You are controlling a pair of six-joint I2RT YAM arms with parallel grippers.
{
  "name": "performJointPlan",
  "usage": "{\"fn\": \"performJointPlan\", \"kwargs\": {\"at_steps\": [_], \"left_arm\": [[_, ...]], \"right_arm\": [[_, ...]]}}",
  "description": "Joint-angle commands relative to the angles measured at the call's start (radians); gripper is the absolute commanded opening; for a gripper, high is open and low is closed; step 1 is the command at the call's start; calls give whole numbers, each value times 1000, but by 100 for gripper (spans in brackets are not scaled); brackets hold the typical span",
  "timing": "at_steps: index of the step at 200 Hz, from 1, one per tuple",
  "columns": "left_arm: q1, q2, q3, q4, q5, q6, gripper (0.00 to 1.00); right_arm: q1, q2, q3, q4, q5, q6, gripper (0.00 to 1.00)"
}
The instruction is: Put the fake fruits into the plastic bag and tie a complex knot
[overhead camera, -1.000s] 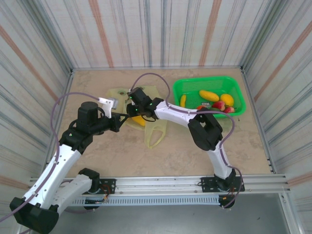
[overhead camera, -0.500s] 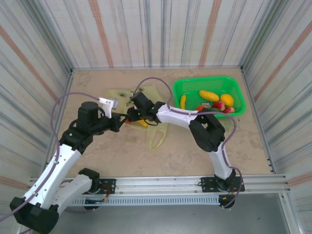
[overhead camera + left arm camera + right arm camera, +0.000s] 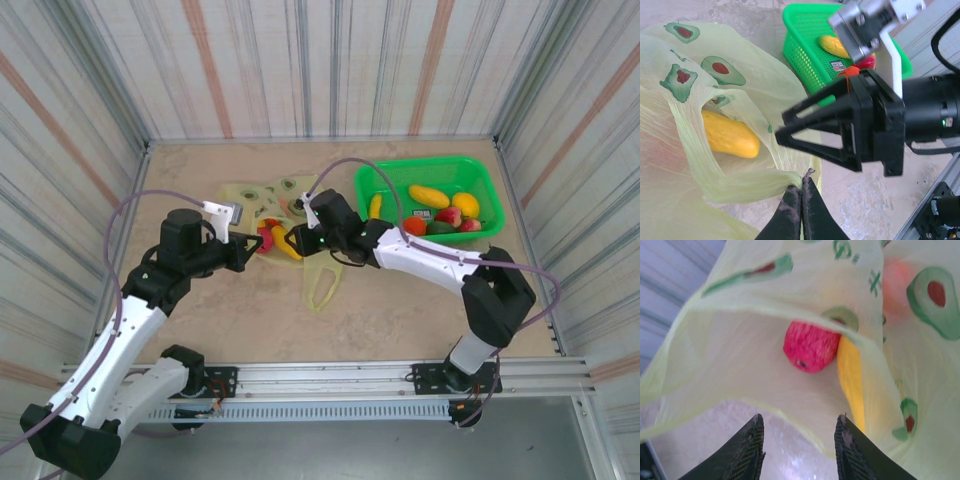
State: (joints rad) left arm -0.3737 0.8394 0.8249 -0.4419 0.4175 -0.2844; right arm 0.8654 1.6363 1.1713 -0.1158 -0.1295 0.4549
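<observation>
left gripper (image 3: pixel 801 186) pinching bag (image 3: pixel 747 67) rim tight. right gripper (image 3: pixel 799 421) fingers spread, empty, right at bag mouth. red fruit (image 3: pixel 810 346) and yellow fruit (image 3: pixel 852 374) touching inside.

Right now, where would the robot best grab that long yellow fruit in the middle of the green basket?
Grip the yellow fruit across its narrow middle, coming straight down: it lies flat, its long sides seemingly free, and the basket walls would likely block a sideways approach.

Robot test cell: striped curtain walls (image 3: pixel 300 70) box in a tabletop (image 3: pixel 400 315) with an aluminium mounting rail (image 3: pixel 330 374).
</observation>
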Motion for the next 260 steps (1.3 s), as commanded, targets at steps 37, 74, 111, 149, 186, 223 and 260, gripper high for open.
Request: {"fn": "performJointPlan", "kwargs": {"at_steps": [37, 74, 111, 149, 186, 223, 260], "left_arm": [[-2, -13, -1, -7, -20, 19, 0], [-2, -7, 0, -7, -19, 18, 0], [-3, -6, 0, -8, -21, 19, 0], [-3, -6, -1, -9, -23, 20, 0], [-2, -3, 0, -8, -19, 19, 0], [-3, -6, 0, -10, -24, 22, 0], [-1, 5, 35, -7, -46, 1, 0]], "right_arm": [[79, -67, -176, -154, -104, -154, 45], [103, -33, -220, -183, -41, -153, 45], [116, 36, -218, -183, -44, -164, 46], [147, 109, -192, -196, -40, -194, 45], [157, 134, -193, -197, -35, -201, 19], [122, 2, -177, -225, -90, -222, 0], [-42, -248, -140, -146, -247, -73, 0]]}}
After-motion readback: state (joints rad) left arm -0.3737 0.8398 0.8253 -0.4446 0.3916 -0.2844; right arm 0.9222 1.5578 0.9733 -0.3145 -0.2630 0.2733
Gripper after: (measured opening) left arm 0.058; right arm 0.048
